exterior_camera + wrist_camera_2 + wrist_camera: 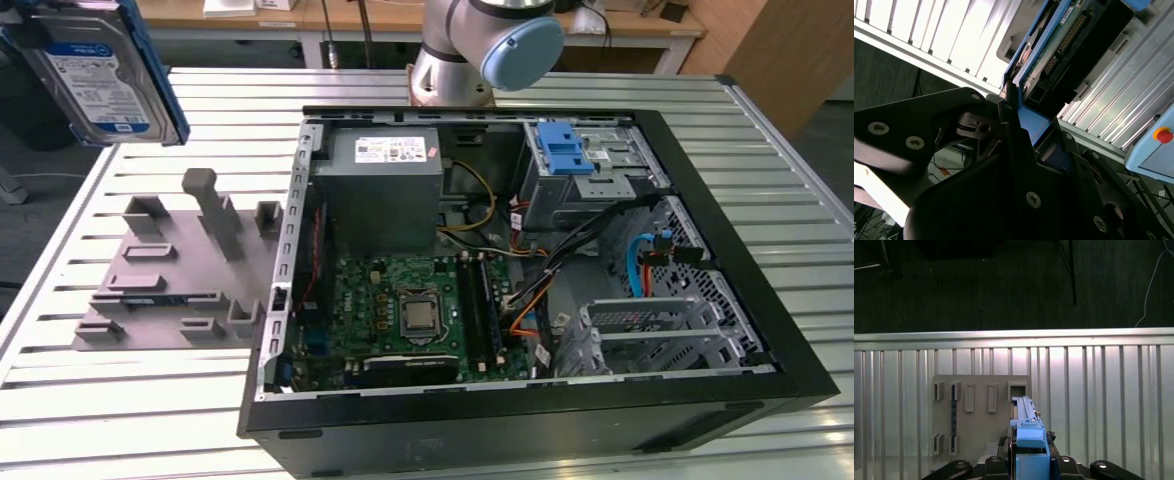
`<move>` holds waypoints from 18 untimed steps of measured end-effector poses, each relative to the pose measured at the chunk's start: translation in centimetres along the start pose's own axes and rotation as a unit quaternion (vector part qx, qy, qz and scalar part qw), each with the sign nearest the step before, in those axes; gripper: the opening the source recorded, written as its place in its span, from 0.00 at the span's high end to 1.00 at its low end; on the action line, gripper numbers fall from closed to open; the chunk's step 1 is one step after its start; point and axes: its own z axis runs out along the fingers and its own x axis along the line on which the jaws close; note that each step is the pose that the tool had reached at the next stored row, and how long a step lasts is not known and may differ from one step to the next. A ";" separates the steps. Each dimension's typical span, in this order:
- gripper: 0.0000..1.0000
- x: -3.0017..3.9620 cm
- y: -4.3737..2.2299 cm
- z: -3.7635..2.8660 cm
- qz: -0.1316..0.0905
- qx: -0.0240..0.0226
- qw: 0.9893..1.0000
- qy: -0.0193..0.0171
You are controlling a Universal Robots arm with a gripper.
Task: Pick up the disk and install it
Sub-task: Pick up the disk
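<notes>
Gripper [1034,131]: jaws narrow, clamped on the blue carrier end of the disk [1054,45], one black finger [1010,117] flat against the blue rail. Disk [100,70] held in the air at the exterior view's upper left, label face towards the camera, clear of the slatted table [134,400]. First wrist view: disk [1026,425] edge-on, grey stand [979,420] beneath it. Open computer case [534,425] lies well apart, towards the exterior view's right; blue bracket [567,150] sits on its drive bay.
</notes>
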 end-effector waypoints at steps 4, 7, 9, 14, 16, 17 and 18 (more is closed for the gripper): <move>0.64 0.00 0.00 -0.18 0.000 0.000 1.000 0.000; 0.64 0.00 0.00 -0.32 0.000 0.000 1.000 0.000; 0.64 0.00 0.00 -0.41 0.000 0.000 1.000 0.000; 0.64 0.00 0.00 -0.62 0.000 0.000 1.000 0.000; 0.64 0.00 0.00 -0.71 0.000 0.000 1.000 0.000; 0.64 0.00 0.00 -0.75 0.000 0.000 1.000 0.000; 0.64 0.00 0.00 -0.80 0.000 0.000 1.000 0.000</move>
